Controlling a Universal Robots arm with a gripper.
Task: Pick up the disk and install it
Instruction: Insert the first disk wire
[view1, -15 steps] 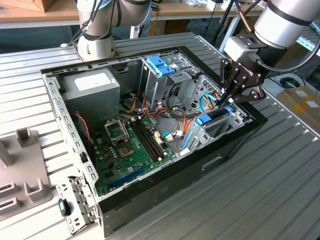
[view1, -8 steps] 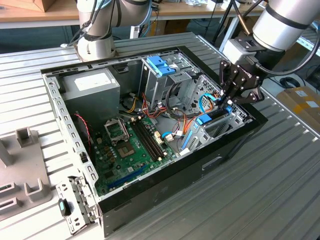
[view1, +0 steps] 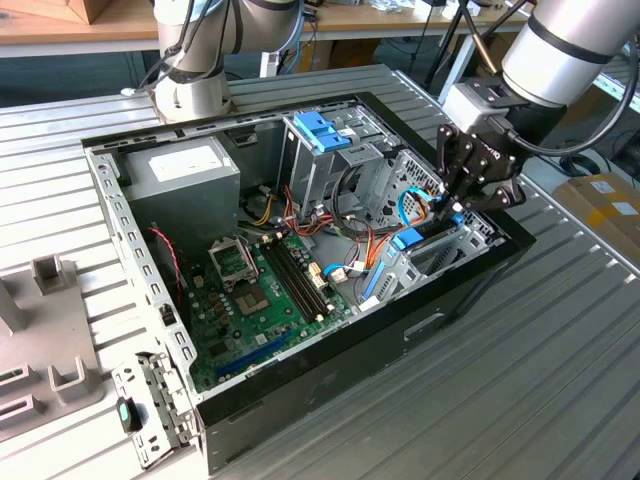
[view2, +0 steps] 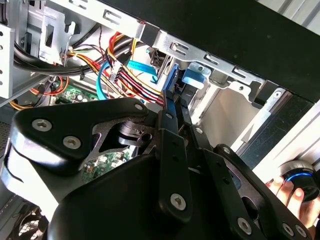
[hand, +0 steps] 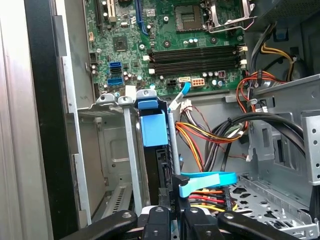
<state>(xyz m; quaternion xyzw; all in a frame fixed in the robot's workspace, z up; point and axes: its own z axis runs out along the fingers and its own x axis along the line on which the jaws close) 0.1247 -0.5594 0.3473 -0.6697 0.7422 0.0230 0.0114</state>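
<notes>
Stood on edge in the metal bay (hand: 112, 150) at the open computer case's (view1: 470, 285) wall: the disk (hand: 154, 150), blue frame uppermost. Pinched thin between the gripper's (view1: 458, 205) fingers (view2: 172, 165). Green motherboard (hand: 170, 45) lay beyond the bay.

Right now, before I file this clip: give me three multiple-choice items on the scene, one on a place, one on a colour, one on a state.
1. Where is the disk?
A) flat on the table
B) on edge in the bay
C) on the motherboard

2. What colour is its frame?
A) red
B) green
C) blue

3. How is the pincer?
A) shut on the disk
B) open above the table
C) shut on a cable

Key: 1 B, the disk stands upright inside the bay; 2 C, the frame's tab is plainly blue; 3 A, its fingers pinch the disk's edge.
</notes>
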